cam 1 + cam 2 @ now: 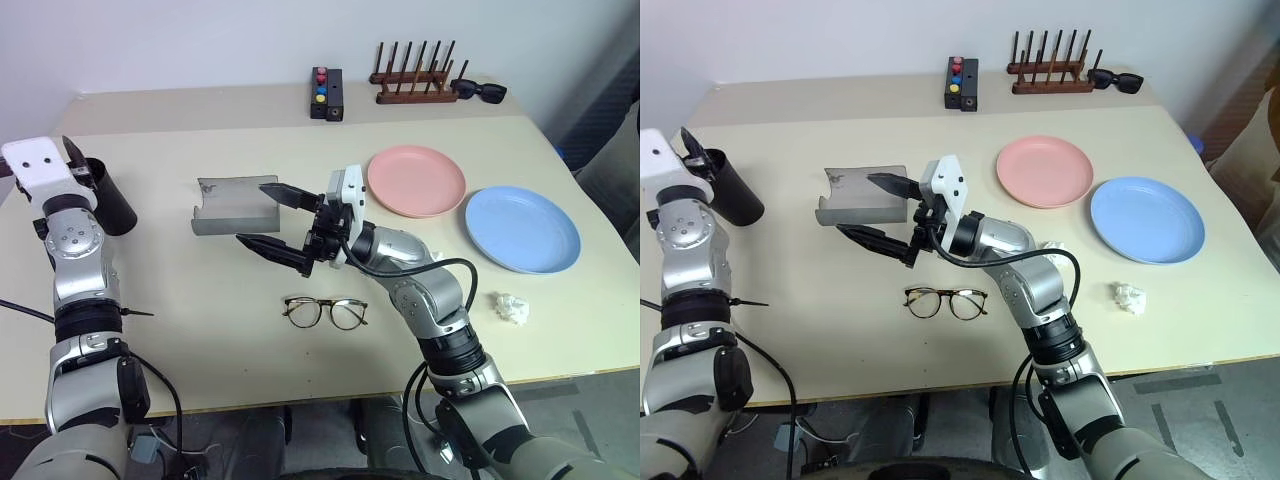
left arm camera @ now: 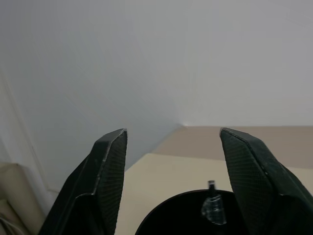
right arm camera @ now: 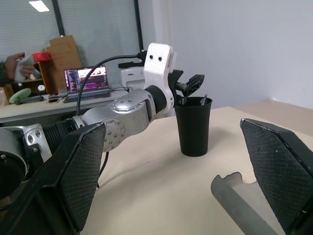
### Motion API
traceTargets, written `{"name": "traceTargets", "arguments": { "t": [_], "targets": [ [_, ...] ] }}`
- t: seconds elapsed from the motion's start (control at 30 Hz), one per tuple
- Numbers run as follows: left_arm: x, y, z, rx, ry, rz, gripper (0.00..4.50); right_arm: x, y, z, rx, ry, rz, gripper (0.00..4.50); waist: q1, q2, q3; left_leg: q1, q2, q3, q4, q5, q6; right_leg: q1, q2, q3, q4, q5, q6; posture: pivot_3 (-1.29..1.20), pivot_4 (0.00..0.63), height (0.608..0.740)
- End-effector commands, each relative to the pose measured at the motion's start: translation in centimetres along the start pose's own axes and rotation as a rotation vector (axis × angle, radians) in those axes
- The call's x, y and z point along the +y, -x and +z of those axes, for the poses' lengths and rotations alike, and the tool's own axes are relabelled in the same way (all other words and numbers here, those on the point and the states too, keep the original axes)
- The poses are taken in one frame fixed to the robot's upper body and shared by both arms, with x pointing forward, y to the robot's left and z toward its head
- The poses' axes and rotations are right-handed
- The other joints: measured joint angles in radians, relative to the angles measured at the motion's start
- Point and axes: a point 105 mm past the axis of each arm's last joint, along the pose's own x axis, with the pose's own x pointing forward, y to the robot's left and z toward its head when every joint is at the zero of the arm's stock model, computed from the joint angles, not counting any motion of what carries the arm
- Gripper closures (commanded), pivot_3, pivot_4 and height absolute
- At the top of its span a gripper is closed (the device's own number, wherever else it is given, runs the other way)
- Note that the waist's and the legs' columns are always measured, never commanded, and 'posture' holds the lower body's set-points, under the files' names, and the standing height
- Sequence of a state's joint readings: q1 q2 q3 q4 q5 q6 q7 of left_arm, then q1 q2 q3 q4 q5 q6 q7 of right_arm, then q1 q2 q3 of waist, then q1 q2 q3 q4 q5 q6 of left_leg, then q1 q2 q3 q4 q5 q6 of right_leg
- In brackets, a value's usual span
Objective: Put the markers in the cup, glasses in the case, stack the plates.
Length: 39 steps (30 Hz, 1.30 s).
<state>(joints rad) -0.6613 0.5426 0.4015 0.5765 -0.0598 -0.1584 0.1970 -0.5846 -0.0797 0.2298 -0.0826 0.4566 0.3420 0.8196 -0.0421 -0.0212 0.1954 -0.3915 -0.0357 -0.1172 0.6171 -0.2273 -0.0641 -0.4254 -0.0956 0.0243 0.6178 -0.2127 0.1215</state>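
Your left gripper [image 2: 171, 171] stands open above the black tapered plastic cup [image 3: 193, 126], a marker tip [image 2: 211, 185] inside. Right gripper [image 1: 270, 220] gapes empty. Pulling away carelessly may tip the cup.

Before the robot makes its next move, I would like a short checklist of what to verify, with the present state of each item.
1. Marker in the cup: ok, a marker tip shows inside the rim.
2. Left gripper released: ok, fingers apart above the cup, nothing between them.
3. Right gripper ready: ok, open and empty, beside the case.
4. Case open to receive: ok, lid up, inside bare.
5. Glasses reachable: ok, lying flat on the table near the front edge, apart from both grippers.
6. Plates stacked: not ok, pink plate and blue plate lie side by side.
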Motion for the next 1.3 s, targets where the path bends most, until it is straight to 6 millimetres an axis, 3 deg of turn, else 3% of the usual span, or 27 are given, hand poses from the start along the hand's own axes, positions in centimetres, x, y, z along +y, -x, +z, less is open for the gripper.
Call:
{"name": "traceTargets", "arguments": {
  "t": [0.03,0.17,0.23,0.33,0.57,1.0,1.1,1.3],
  "targets": [
    [-0.9,-0.5,3.4,-0.098,0.086,-0.083,1.42,0.5,-0.4,1.3,-0.045,0.028,0.027,0.0,0.0,0.0,0.0,0.0,0.0,0.0,0.0,0.0,0.0,0.0,0.0,0.0,0.0,0.0,0.0,0.0,0.15,0.739],
    [-5.1,0.0,6.0,-0.104,0.176,-0.401,0.15,0.5,-0.3,1.3,-0.043,0.03,0.025,0.0,0.003,0.0,0.0,0.0,0.0,0.0,0.0,0.0,0.0,0.0,0.0,0.0,0.0,0.0,0.0,0.0,0.15,0.739],
    [-8.4,1.8,5.5,-0.015,0.112,-0.683,0.03,0.4,-0.3,1.3,-0.042,0.031,0.023,0.0,0.0,0.0,0.0,0.0,0.0,0.0,0.0,0.0,0.0,0.0,0.0,0.0,0.0,0.0,0.0,0.0,0.15,0.739],
    [-11.0,4.9,3.0,0.153,-0.055,-0.983,0.03,0.4,-0.3,1.3,-0.042,0.031,0.021,0.0,-0.006,0.001,0.0,0.0,0.0,0.0,0.0,0.0,0.0,0.0,0.0,0.0,0.001,0.0,0.0,0.0,0.15,0.739],
    [-12.4,9.3,-1.3,0.409,-0.22,-1.35,0.03,0.3,-0.3,1.3,-0.045,0.035,0.011,0.0,-0.023,0.001,0.001,0.0,0.001,0.0,-0.002,0.0,0.0,-0.001,0.001,0.0,0.002,0.0,-0.001,0.0,0.15,0.739],
    [-12.3,10.6,-5.4,0.578,-0.373,-1.551,0.03,0.2,0.1,1.3,-0.045,0.047,-0.02,0.0,-0.016,0.001,0.001,0.0,0.001,0.0,-0.002,0.0,0.0,-0.001,0.001,0.0,0.002,0.0,0.0,0.0,0.15,0.739],
    [-12.6,10.5,-5.2,0.568,-0.35,-1.565,0.78,0.1,0.1,1.3,-0.045,0.05,-0.026,0.0,-0.015,0.001,0.001,0.0,0.001,0.0,-0.002,0.0,0.0,-0.001,0.001,0.0,0.002,0.0,0.0,0.0,0.15,0.739],
    [-13.1,11.1,-4.8,0.522,-0.319,-1.604,3.71,0.1,0.3,1.3,-0.043,0.053,-0.029,0.0,-0.011,0.001,0.0,0.0,0.001,0.0,-0.002,0.0,0.0,-0.001,0.001,0.0,0.002,0.0,0.0,0.0,0.15,0.739]
  ]
}}
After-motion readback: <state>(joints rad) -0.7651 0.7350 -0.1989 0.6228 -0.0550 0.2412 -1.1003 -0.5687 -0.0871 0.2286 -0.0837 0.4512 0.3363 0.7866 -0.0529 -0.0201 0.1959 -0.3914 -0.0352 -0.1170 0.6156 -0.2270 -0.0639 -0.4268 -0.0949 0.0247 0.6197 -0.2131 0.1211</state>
